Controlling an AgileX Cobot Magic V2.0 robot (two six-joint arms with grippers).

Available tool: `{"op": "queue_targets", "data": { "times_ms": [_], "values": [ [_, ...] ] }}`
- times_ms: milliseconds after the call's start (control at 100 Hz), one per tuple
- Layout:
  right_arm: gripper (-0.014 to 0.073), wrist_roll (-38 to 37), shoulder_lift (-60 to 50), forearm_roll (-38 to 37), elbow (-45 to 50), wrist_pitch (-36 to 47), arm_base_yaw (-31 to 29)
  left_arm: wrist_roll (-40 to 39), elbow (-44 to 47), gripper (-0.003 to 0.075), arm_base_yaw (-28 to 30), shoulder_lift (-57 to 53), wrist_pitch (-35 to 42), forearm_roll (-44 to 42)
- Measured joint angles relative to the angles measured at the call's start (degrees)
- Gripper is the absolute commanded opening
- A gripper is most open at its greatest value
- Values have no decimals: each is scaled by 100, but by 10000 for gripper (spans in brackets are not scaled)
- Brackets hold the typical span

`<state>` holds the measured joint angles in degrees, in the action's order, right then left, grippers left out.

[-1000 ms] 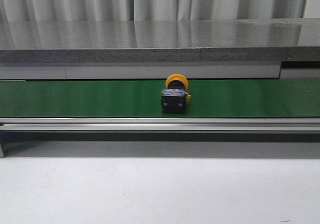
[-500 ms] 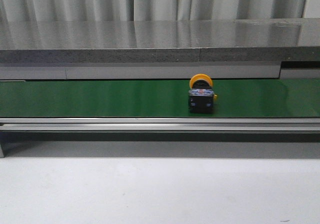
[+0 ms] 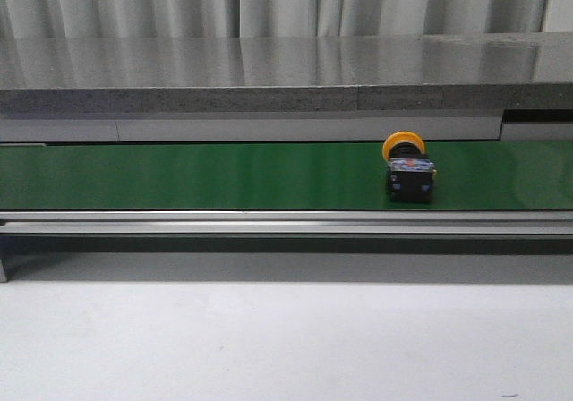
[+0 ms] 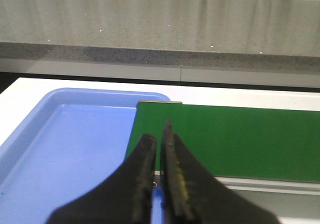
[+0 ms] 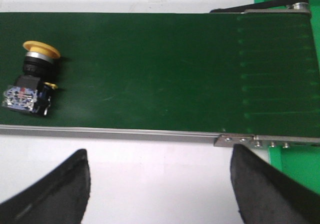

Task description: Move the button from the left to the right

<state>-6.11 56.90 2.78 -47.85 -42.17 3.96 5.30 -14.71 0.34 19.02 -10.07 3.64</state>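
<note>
The button (image 3: 408, 170), a yellow-orange mushroom cap on a black boxy body, lies on the green belt (image 3: 179, 177) right of centre in the front view. In the right wrist view the button (image 5: 31, 81) lies on its side on the belt (image 5: 165, 69), far from my right gripper (image 5: 160, 184), which is open and empty over the white table. My left gripper (image 4: 159, 134) is shut and empty, above the seam between the blue tray (image 4: 70, 149) and the belt's left end (image 4: 235, 134). Neither gripper shows in the front view.
A grey stone counter (image 3: 286, 70) runs behind the belt. The belt's metal rail (image 5: 125, 132) edges its near side. A green bin (image 5: 295, 161) sits at the belt's right end. White tabletop (image 3: 286, 338) lies in front of the belt.
The button has travelled to the right along the belt, from about the middle to right of centre, staying in the same pose.
</note>
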Motion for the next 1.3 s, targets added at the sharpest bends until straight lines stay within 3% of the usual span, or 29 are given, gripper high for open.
{"op": "queue_targets", "data": {
  "times_ms": [500, 740, 990, 1110, 1300],
  "values": [
    [547, 179, 1928, 155, -528, 814, 1130, 0, 8, 5, 0, 0, 0, 0],
    [547, 183, 2706, 151, -942, 1005, 1177, 0, 8, 5, 0, 0, 0, 0],
    [544, 196, 3240, -322, -1041, 1085, 1163, 0, 8, 5, 0, 0, 0, 0],
    [465, 205, 3438, -371, -1041, 1085, 1090, 0, 8, 5, 0, 0, 0, 0],
    [202, 205, 3546, -425, -1050, 1000, 1028, 0, 8, 5, 0, 0, 0, 0]
  ]
}}
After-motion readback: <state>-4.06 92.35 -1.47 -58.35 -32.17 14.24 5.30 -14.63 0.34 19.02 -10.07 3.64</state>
